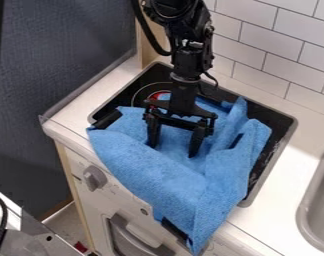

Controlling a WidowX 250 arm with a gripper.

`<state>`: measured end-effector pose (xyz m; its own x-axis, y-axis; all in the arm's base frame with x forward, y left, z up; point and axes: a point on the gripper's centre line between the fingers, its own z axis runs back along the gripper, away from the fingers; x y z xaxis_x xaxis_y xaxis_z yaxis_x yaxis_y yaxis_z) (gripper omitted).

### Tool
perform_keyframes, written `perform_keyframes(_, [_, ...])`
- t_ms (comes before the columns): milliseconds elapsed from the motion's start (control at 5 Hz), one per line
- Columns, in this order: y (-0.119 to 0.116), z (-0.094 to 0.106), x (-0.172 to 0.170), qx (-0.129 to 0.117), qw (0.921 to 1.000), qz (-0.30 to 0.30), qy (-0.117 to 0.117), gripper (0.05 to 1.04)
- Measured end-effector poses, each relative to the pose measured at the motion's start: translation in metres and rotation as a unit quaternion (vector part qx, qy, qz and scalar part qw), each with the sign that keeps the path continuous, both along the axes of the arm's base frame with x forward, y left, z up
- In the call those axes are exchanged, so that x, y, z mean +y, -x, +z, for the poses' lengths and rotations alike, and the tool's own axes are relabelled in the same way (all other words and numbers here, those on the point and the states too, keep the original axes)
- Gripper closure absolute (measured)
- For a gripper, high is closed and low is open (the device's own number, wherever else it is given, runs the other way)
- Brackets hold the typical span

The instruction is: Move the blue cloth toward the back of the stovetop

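The black gripper (173,146) hangs fingers-down over the middle of a blue cloth (151,175). Its two fingers stand apart, with blue cloth visible between and behind them; whether the tips touch the cloth I cannot tell. The cloth lies crumpled across the black stove top (146,82), with raised folds at the right, and drapes over the counter's front edge. Behind the gripper, part of a red item (155,95) shows on the stove top beside the cloth.
A grey sink (315,205) is at the right edge. White tiles (278,55) rise behind the counter (91,100). The oven front has a grey knob (94,177) and a handle (134,237). Metal equipment (34,235) stands at the lower left.
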<state>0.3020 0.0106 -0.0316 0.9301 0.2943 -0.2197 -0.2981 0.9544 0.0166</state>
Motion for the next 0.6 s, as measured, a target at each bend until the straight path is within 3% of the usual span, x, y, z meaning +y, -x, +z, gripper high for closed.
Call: perform_keyframes(600, [-0.076,0.003,-0.003,-0.084,0.9947,-0.056,0.02,0.084])
